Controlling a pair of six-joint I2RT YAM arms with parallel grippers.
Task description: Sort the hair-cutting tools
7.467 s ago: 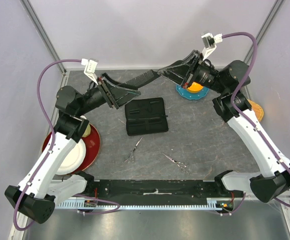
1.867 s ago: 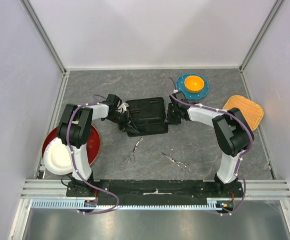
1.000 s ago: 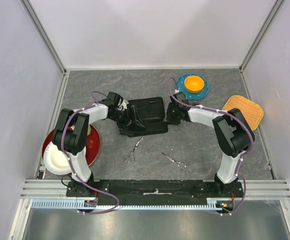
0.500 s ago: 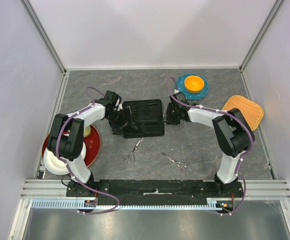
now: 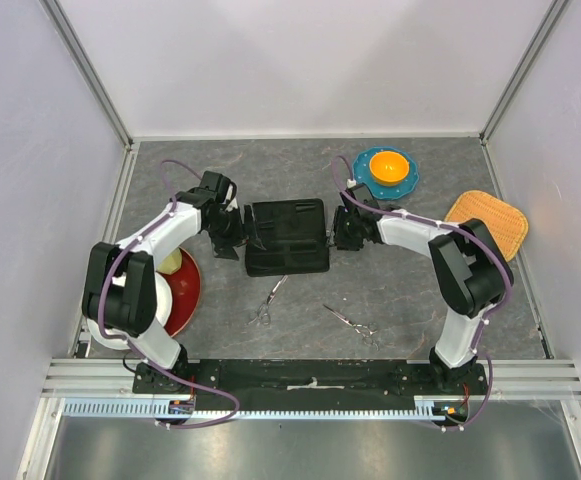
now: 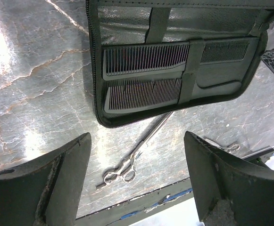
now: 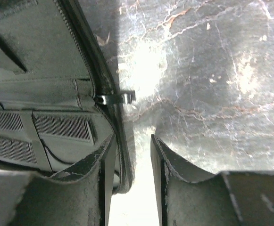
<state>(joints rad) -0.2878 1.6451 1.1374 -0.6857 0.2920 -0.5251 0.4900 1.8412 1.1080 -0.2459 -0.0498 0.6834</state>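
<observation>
The black case point(image 5: 288, 236) lies open on the table. Two black combs point(image 6: 144, 59) point(image 6: 141, 92) sit under its straps. One pair of silver scissors point(image 5: 268, 300) point(image 6: 125, 167) lies just in front of the case, and a second pair point(image 5: 352, 321) point(image 6: 221, 146) lies further right. My left gripper point(image 5: 235, 228) point(image 6: 137, 139) stands wide open at the case's left edge, holding nothing. At the case's right edge is my right gripper point(image 5: 338, 238) point(image 7: 131, 148). Its jaws are a little apart, the zipper rim point(image 7: 122, 155) lies between them against the left finger, and a gap shows on the other side.
A red plate point(image 5: 185, 292) with a white bowl sits at the left. At the back right stands a blue bowl point(image 5: 386, 170) holding something orange. An orange mat point(image 5: 485, 222) lies by the right wall. The zipper pull point(image 7: 119, 98) sticks out from the case's rim.
My left gripper has drawn back leftward off the case to its left edge. The case still lies flat and open. The right gripper has come down to the case's right edge.
</observation>
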